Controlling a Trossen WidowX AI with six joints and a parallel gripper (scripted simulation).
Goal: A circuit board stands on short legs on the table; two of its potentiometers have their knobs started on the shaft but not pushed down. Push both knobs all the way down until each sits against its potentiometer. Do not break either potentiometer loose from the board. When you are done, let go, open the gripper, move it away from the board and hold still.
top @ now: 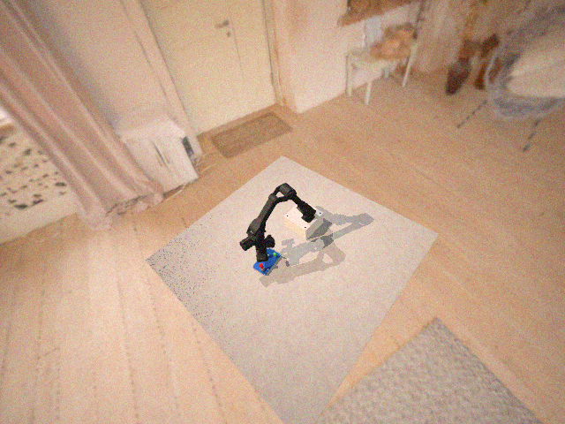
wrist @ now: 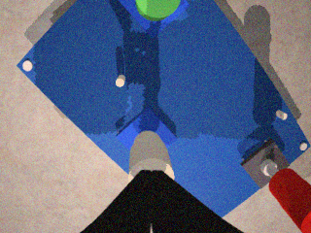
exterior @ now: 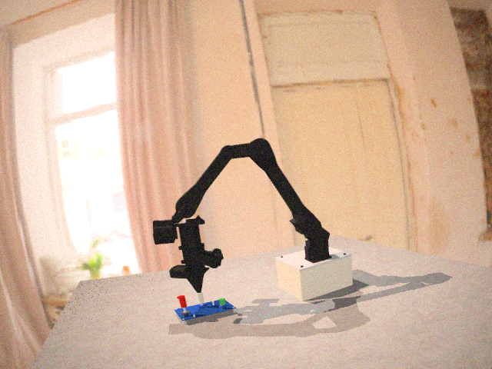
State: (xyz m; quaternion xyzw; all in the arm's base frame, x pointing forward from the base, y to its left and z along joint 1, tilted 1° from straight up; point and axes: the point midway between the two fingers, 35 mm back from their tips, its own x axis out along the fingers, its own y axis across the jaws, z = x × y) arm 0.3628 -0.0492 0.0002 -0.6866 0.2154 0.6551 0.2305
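1. Pale grey tabletop (top: 319,319) (exterior: 277,345) (wrist: 39,184) lies under everything, with a cream door (top: 209,59) (exterior: 337,158) and a pink curtain (top: 59,114) (exterior: 154,119) behind.
2. On it stands the blue circuit board (top: 269,266) (exterior: 210,310) (wrist: 194,87), raised on short legs, right below the gripper (top: 261,259) (exterior: 198,291) (wrist: 151,181).
3. A whitish knob (exterior: 200,299) (wrist: 149,152) rises from the middle part of the board, directly beneath the fingertips. Its top meets them in the exterior view; how firmly they press cannot be told.
4. Off to one side of the fingers, the red knob (top: 261,266) (exterior: 181,301) (wrist: 292,191) sits high, with bare shaft between it and its grey potentiometer (wrist: 264,162).
5. Toward the board's opposite end, the green knob (top: 274,253) (exterior: 222,301) (wrist: 157,7) sits low, apart from the fingers.
6. The fingers are closed together with nothing between them, pointing down.
7. Above, the black arm (top: 264,209) (exterior: 210,171) arches back to a white base box (top: 294,223) (exterior: 291,280), well apart from the board.
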